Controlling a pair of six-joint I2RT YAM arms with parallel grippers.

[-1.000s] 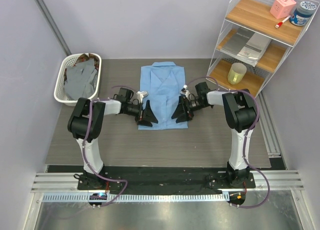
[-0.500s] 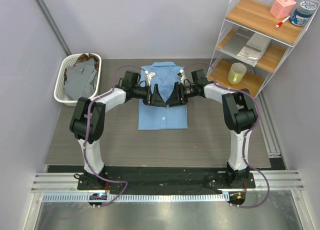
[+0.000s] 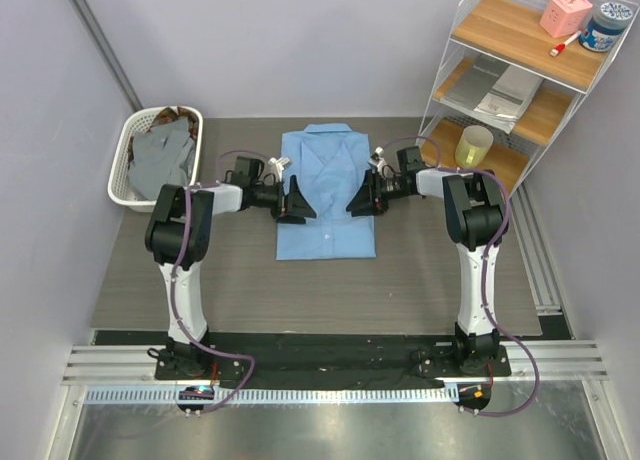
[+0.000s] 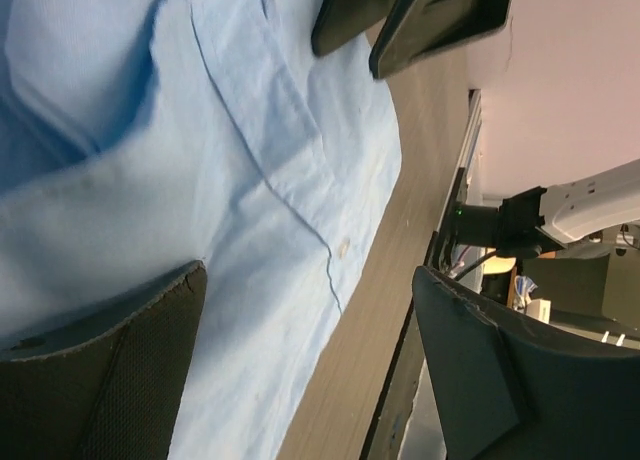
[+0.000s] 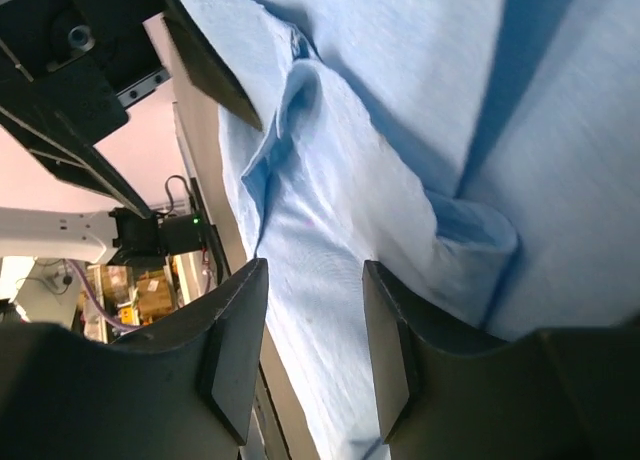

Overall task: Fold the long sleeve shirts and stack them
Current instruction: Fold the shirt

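Left gripper (image 3: 296,201) gapes wide, right gripper (image 3: 361,198) narrower, both empty; I want to straighten the rumpled cloth on the light blue shirt (image 3: 327,218) front.

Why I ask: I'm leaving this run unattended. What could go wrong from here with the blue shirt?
The fingers of the right gripper straddle rumpled cloth on the light blue shirt; closing there may pinch several layers and spoil the fold. The left gripper stands open over the opposite half; an uneven pull might skew the shirt.
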